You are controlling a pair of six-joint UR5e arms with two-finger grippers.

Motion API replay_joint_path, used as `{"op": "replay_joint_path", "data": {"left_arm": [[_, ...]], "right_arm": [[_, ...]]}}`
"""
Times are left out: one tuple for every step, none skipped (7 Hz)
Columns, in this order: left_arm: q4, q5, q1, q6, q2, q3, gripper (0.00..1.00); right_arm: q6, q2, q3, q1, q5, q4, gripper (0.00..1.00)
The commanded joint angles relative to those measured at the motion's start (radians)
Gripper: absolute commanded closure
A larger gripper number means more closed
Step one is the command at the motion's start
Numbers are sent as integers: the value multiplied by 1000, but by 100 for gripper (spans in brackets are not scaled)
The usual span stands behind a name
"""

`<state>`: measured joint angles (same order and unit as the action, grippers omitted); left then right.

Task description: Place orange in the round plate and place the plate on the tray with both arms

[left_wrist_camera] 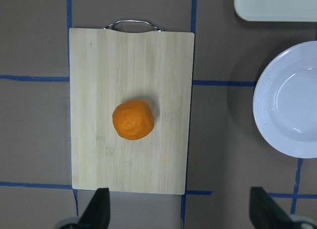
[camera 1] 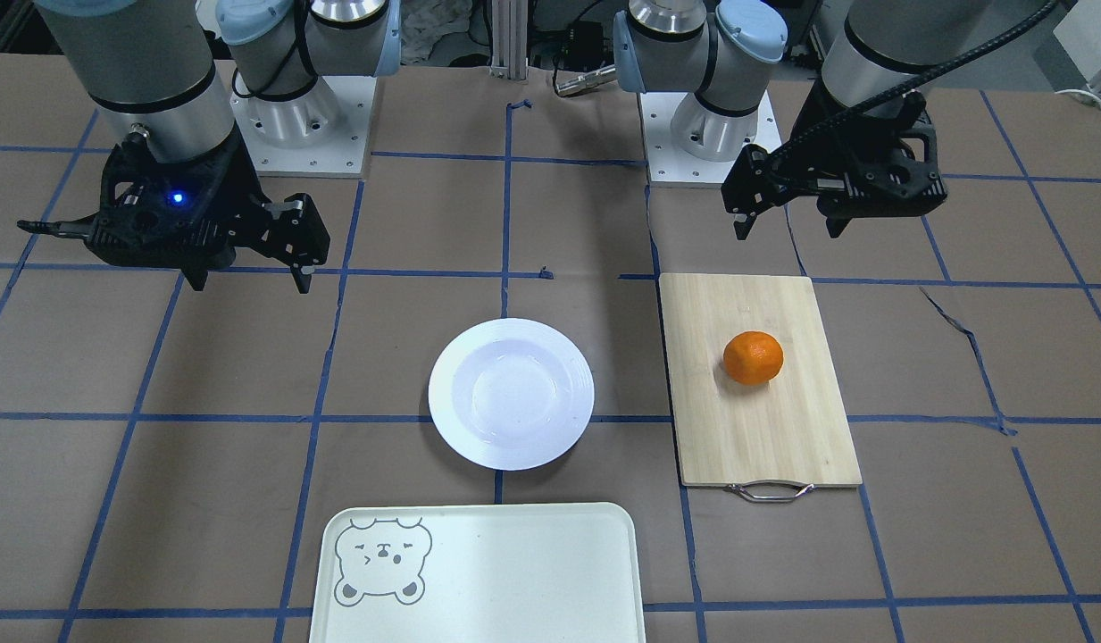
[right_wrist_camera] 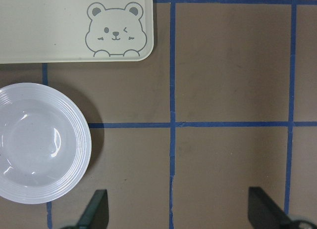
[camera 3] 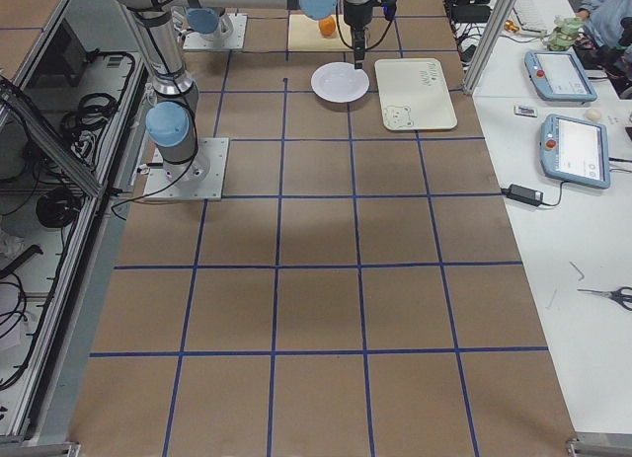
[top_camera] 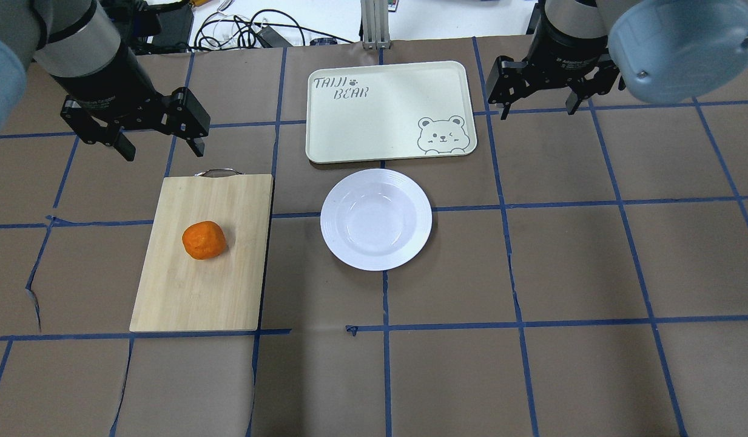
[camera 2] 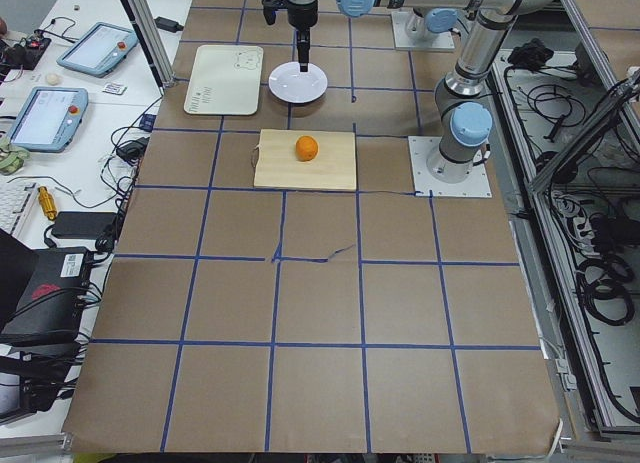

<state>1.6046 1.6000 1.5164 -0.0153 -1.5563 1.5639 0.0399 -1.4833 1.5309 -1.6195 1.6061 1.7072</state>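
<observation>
The orange (camera 1: 753,357) (top_camera: 204,240) (left_wrist_camera: 132,120) rests near the middle of a wooden cutting board. The round plate (camera 1: 511,393) (top_camera: 376,219) (right_wrist_camera: 34,142) lies empty on the table between the board and the tray (camera 1: 514,572) (top_camera: 374,115) (right_wrist_camera: 49,31), which carries a grey bear face in one corner. My left gripper (camera 1: 787,228) (top_camera: 163,152) (left_wrist_camera: 181,209) hovers open above the table near the board's edge, apart from the orange. My right gripper (camera 1: 250,282) (top_camera: 537,113) (right_wrist_camera: 179,209) hangs open over bare table to the side of the tray and plate, holding nothing.
The wooden cutting board (camera 1: 764,429) (top_camera: 198,285) has a metal handle at the end toward the tray side. Brown paper with blue tape lines covers the table (top_camera: 531,273). Both arm bases stand at the robot's edge; tablets and cables lie past the far edge.
</observation>
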Motion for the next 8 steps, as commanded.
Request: {"op": "replay_joint_path", "data": {"left_arm": [[0,4,-1,0,1,-2,0],[0,6,-1,0,1,-2,0],[0,8,-1,0,4,-2,0],[1,15,-1,0,4,2,0],[2,14,-1,0,4,2,0],[0,14,-1,0,4,2,0],[0,12,-1,2,4,2,0],[1,15,-1,2,5,2,0]], "right_arm": [[0,0,2,3,-2,0,0],[0,0,2,3,0,0,0],[0,0,2,3,0,0,0],[0,0,2,3,0,0,0],[0,0,2,3,0,0,0],[0,0,2,3,0,2,0],[0,0,2,3,0,2,0],[0,0,2,3,-2,2,0]]}}
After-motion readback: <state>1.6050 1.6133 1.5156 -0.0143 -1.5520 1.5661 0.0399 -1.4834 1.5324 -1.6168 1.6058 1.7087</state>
